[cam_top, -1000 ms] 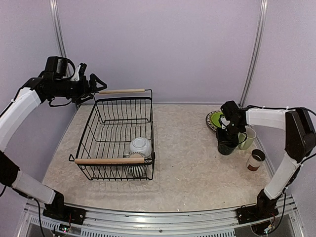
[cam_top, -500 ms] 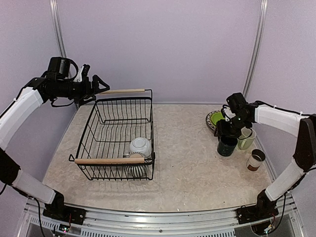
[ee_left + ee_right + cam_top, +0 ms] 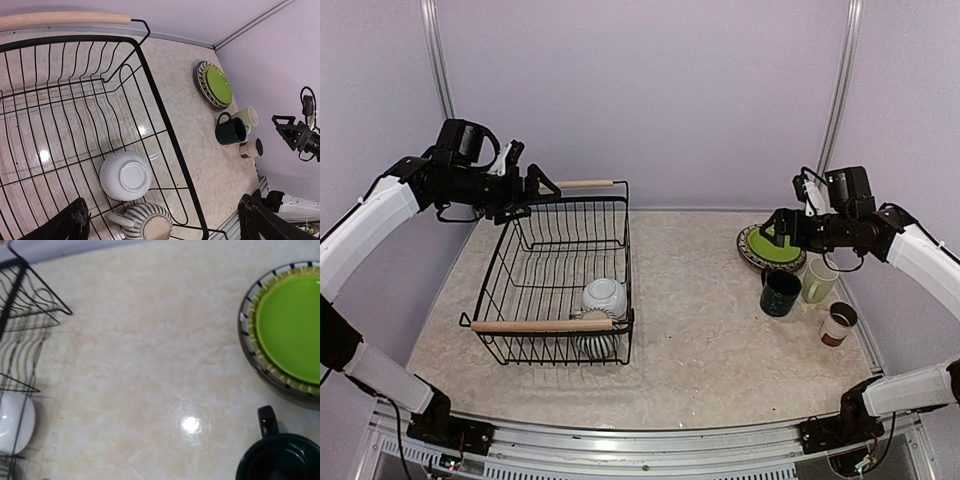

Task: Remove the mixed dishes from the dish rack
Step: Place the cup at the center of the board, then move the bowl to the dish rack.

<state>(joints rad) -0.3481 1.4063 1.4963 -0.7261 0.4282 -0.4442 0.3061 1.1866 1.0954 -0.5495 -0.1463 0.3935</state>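
Two dishes remain in the dish rack [image 3: 560, 270]: the white bowl [image 3: 604, 296], upturned, and the striped mug [image 3: 595, 343] just beside it in the near right corner. Our left claw [image 3: 535, 186] hangs fully spread and empty over the rack's far handle. Going down, it could snag the wire rim and drag the rack, or skid off the bowl's smooth dome into the mug. A second ago the right claw [image 3: 775, 230] was shut low on the dark teal mug [image 3: 781, 293]. Now it has lifted clear, seemingly wide open and empty, and the mug stands on the bench [image 3: 700, 330].
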